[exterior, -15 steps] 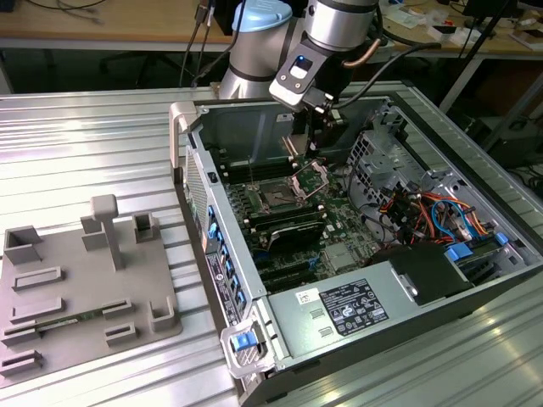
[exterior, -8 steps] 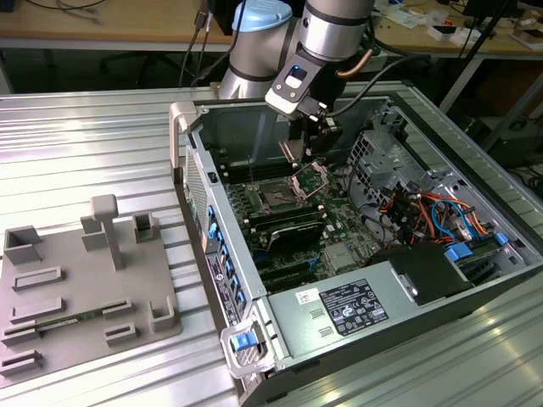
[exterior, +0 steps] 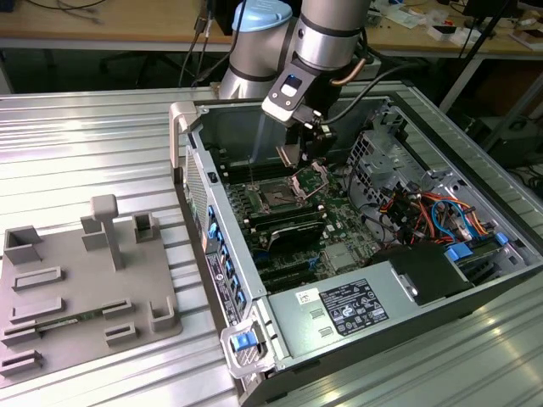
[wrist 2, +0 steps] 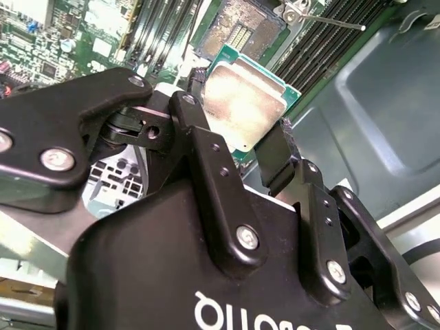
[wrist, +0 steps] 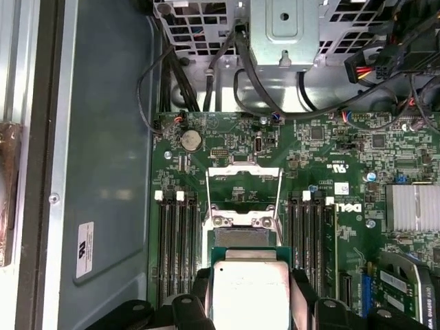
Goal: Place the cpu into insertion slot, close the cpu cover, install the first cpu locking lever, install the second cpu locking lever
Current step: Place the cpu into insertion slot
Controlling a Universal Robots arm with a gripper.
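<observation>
**Chip clamped in the claw above the open socket**

Writing shows in several places, though none of it is read off here. A white printed label (exterior: 352, 307) lies on the grey power supply (exterior: 316, 331) at the near end of the open computer case (exterior: 191, 161). A white sticker (wrist: 84, 247) sits on the case's inner wall. White lettering (wrist 2: 227, 313) runs across the black body of the claw, and small white print dots the green board (wrist: 330, 151).

The claw (wrist 2: 234, 117) is closed on the chip (wrist 2: 244, 110). Its two black fingers (wrist 2: 205, 155) press on opposite edges, and the dull silver top faces the camera in both wrist views. In the first wrist view the chip (wrist: 251, 289) hangs between the rows of long black memory slots (wrist: 172, 247).

The socket (wrist 2: 237, 27) lies on the board beyond the chip, apart from it, with its dark centre uncovered. In the exterior view the claw (exterior: 307, 144) hangs inside the case just above the socket (exterior: 276, 197). The cover (exterior: 310, 178) stands raised beside the socket, toward the exterior view's right.

A grey moulded tray (exterior: 76, 297) rests on the ribbed metal worktop (exterior: 85, 136), well apart from the case on the exterior view's left.
</observation>
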